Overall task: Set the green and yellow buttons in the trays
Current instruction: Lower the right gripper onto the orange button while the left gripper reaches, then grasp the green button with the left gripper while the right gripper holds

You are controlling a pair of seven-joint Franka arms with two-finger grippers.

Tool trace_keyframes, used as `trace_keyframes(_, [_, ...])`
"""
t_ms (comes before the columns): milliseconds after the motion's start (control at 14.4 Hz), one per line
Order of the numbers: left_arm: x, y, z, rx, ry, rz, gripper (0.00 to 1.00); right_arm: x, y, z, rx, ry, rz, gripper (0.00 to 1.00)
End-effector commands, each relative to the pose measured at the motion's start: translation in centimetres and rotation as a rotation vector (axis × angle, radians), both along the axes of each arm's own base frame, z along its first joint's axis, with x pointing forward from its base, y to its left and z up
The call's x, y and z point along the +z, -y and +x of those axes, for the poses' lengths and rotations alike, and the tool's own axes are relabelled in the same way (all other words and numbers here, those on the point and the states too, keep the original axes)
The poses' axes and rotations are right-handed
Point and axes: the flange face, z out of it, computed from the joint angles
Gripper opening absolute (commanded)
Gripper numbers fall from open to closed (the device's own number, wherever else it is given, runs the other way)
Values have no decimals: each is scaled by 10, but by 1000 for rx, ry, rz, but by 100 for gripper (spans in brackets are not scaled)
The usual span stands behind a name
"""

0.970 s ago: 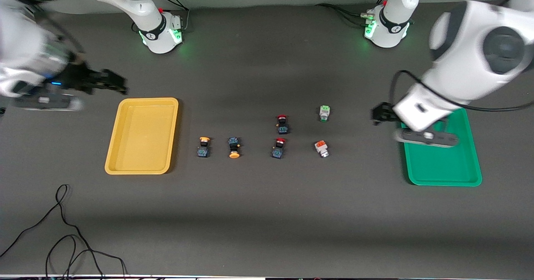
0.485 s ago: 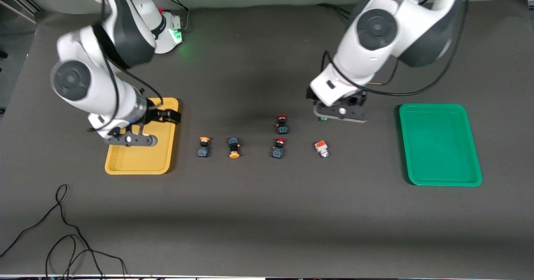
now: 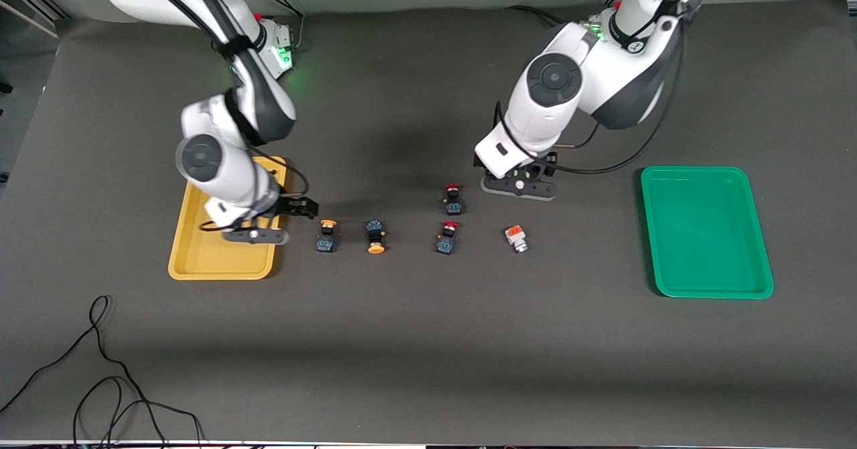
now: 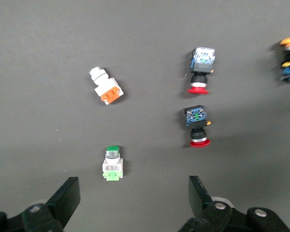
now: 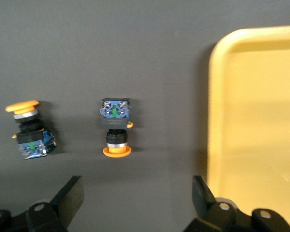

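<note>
Hovering released, the left gripper is over the green-tipped button. The right gripper, also released, is over the tabletop between the yellow tray and two yellow buttons. The green tray lies at the left arm's end.

Left gripper over dark grey bench, black fingers spread wide. Beneath: green-tipped pale grey switch, orange-tipped pale grey switch, two red-capped black-blue switches nearby.
</note>
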Motion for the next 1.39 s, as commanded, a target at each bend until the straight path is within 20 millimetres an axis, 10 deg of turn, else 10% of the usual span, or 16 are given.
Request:
trace_keyframes(0, [-38, -16, -24, 4, 43, 15, 100, -38, -19, 3, -7, 41, 11, 100])
trace_keyframes(485, [-126, -43, -65, -19, 93, -5, 100, -99, -21, 7, -15, 88, 14, 98])
trace_keyframes(554, [-138, -45, -69, -26, 94, -7, 100, -99, -21, 7, -16, 88, 15, 85])
trace_keyframes(693, [-162, -40, -78, -56, 106, -14, 100, -97, -22, 9, -25, 93, 17, 6])
trace_keyframes(1039, [-198, -44, -82, -67, 110, -28, 100, -67, -27, 16, -84, 113, 29, 0])
trace_keyframes(1316, [-203, -47, -89, -72, 107, -27, 96, 20, -17, 23, -84, 1, -2, 0])
